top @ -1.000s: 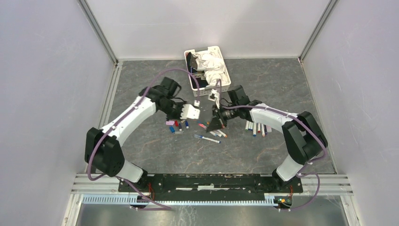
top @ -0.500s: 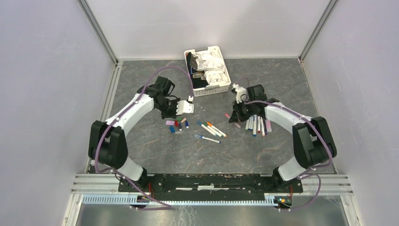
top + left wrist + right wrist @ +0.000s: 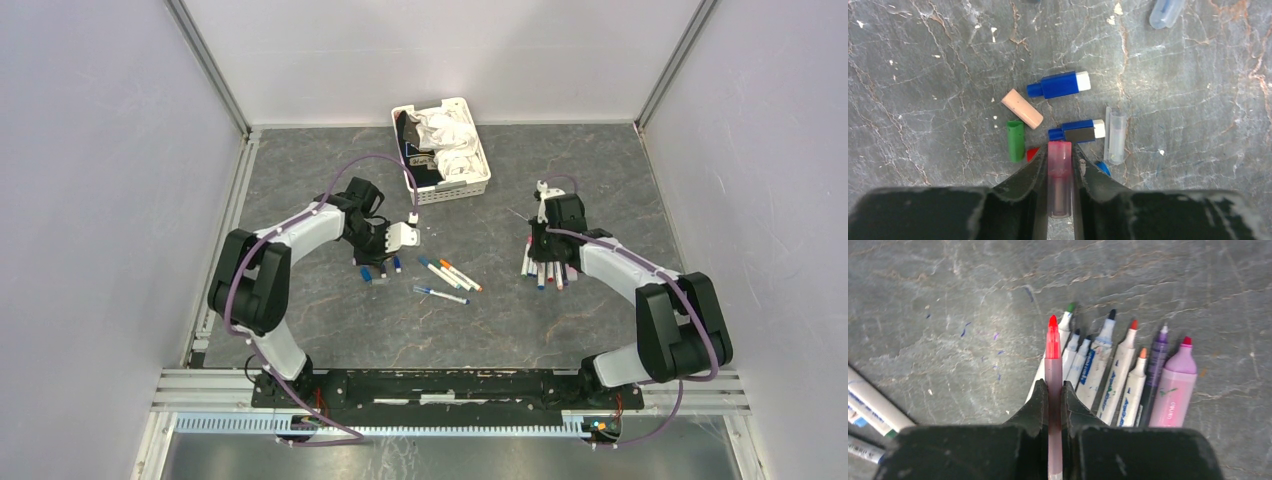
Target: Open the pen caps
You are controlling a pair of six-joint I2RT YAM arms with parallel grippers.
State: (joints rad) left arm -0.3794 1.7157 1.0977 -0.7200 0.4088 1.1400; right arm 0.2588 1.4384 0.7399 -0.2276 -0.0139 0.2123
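1. Grey marbled table (image 3: 470, 335) lies bare from its near edge up to four loose pens (image 3: 450, 277), which slant roughly 10 to 4 o'clock.
2. At 10 o'clock from them, the left gripper (image 3: 1060, 150) is closed narrowly on a pink translucent cap (image 3: 1059, 177), its long axis along the fingers; scattered pen caps (image 3: 1058, 85) lie just beyond.
3. At 2 o'clock, the right gripper (image 3: 1053, 387) pinches a red-tipped pen (image 3: 1052, 347), tip pointing out past the fingers, beside a row of uncapped pens (image 3: 1118, 375).
4. Farthest, at 12, a white basket (image 3: 455, 192) sits near the back wall.
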